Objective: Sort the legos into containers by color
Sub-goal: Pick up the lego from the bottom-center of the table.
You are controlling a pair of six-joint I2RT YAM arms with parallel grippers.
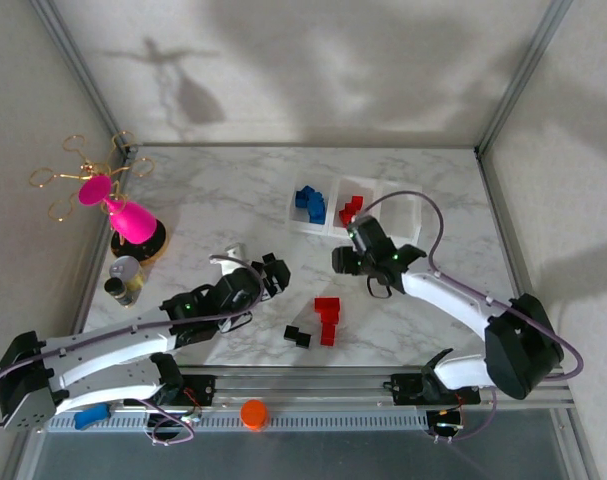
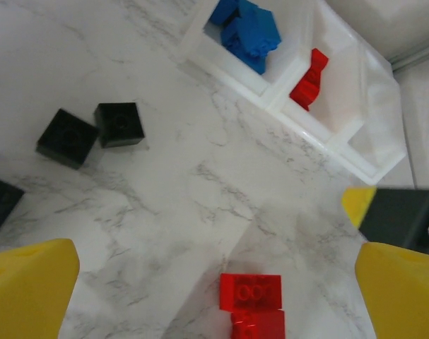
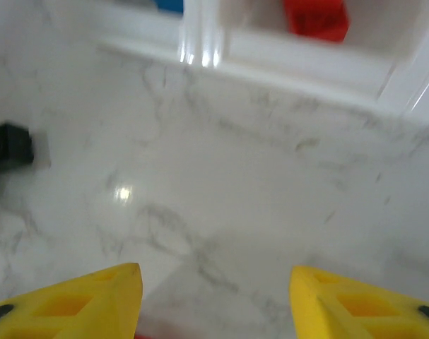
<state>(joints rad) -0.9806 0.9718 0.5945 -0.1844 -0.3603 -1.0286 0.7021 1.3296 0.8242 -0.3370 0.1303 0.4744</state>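
Mid-sort here. The three joined containers (image 2: 292, 53) sit in the upper right of the left wrist view, with the blue bricks (image 2: 246, 28) piled in the first bin and a couple of red bricks (image 2: 309, 78) in the middle one. The third bin (image 1: 403, 215) looks bare from overhead. On the marble-patterned table (image 2: 165, 212), loose red bricks (image 2: 251, 291) lie at the bottom centre of that wrist view. Black bricks (image 2: 119, 123) are scattered at the left, none of them binned yet. The left gripper (image 2: 213, 293) hangs with its yellow fingers spread wide and nothing in its hold, the loose red bricks on the table showing between them. The right gripper (image 3: 214, 304) hovers low over bare table just short of the containers. Its jaws are only partly open and empty, and a blurred sliver of red shows at the very bottom edge of its view. So the step in hand reads as red: blue seems finished, red is partly in. The next move probably calls for one arm to drop squarely over a single red brick and pinch it without dragging its neighbour. Then it carries the brick up to the middle bin. Writing? No label or brand shows, and the studs on the nearest red brick carry raised marks too small to read.
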